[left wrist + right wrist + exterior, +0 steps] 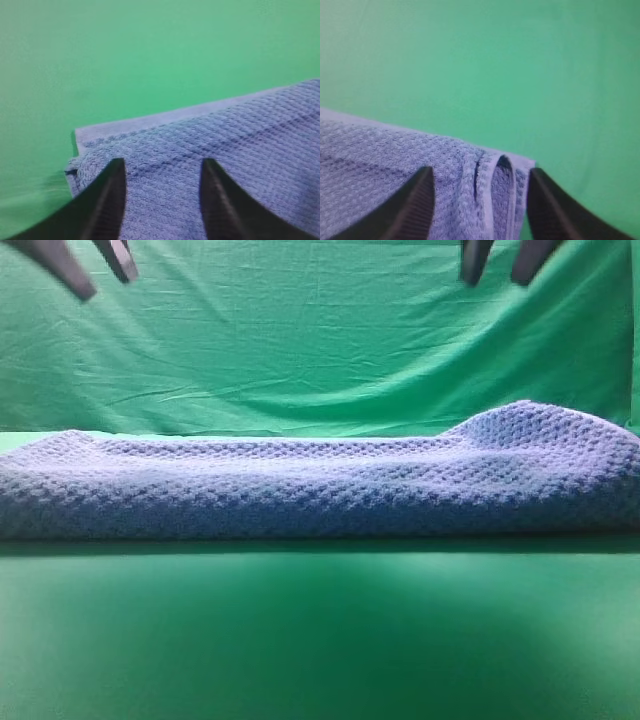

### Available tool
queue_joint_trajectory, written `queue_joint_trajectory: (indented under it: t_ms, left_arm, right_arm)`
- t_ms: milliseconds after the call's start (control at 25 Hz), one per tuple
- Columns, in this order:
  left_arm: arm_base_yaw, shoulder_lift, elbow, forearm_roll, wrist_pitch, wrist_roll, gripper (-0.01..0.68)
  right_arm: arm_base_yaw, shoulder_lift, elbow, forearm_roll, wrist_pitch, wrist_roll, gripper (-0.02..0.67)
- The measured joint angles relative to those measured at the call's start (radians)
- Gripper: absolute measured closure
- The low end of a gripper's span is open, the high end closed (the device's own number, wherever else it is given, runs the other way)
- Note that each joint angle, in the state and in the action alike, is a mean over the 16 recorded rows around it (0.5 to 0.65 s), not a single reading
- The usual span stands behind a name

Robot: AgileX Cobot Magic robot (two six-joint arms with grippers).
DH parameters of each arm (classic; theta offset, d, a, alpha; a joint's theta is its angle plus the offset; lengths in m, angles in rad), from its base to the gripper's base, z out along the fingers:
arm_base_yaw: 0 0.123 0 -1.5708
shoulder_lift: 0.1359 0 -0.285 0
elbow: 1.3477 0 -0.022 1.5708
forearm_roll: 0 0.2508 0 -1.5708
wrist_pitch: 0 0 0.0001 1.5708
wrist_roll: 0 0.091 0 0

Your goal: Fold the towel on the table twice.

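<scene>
The thick blue-grey waffle-weave towel (320,485) lies folded across the bright-green cloth table (320,640). Above it, the left gripper (92,265) and right gripper (505,260) hang parted, holding nothing.

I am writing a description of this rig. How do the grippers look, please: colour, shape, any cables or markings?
Only the fingers show. The left gripper and the right gripper each have two dark, nearly black fingers that are broad at the base and taper to a narrow tip. They look plain and matte. No cables or markings are visible; the arms are out of view.
</scene>
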Motion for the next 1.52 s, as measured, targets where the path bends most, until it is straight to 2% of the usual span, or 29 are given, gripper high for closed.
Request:
queue_joint_trajectory:
  t_ms: [200, 320, 400, 760, 1160, 1520]
  left_arm:
    - [0.000, -0.115, -0.042, 0.005, 0.078, 0.009, 0.572]
    - [0.001, -0.205, -0.028, 0.009, 0.099, 0.018, 0.643]
    - [0.001, -0.274, -0.001, 0.011, 0.102, 0.027, 0.664]
    - [0.002, -0.640, 0.259, 0.015, 0.045, 0.077, 0.673]
    - [0.002, -1.076, 0.604, 0.015, -0.033, 0.126, 0.673]
    - [0.002, -1.426, 0.788, 0.013, -0.048, 0.130, 0.673]
  right_arm:
    - [0.000, -0.119, -0.028, 0.000, 0.108, 0.000, 0.527]
    - [0.000, -0.199, -0.011, 0.000, 0.148, 0.000, 0.606]
    - [0.000, -0.257, 0.016, 0.001, 0.160, 0.000, 0.634]
    - [0.000, -0.556, 0.236, 0.008, 0.101, -0.007, 0.649]
    - [0.000, -0.911, 0.547, 0.019, -0.089, -0.037, 0.649]
    - [0.000, -1.195, 0.790, 0.039, -0.243, -0.055, 0.649]
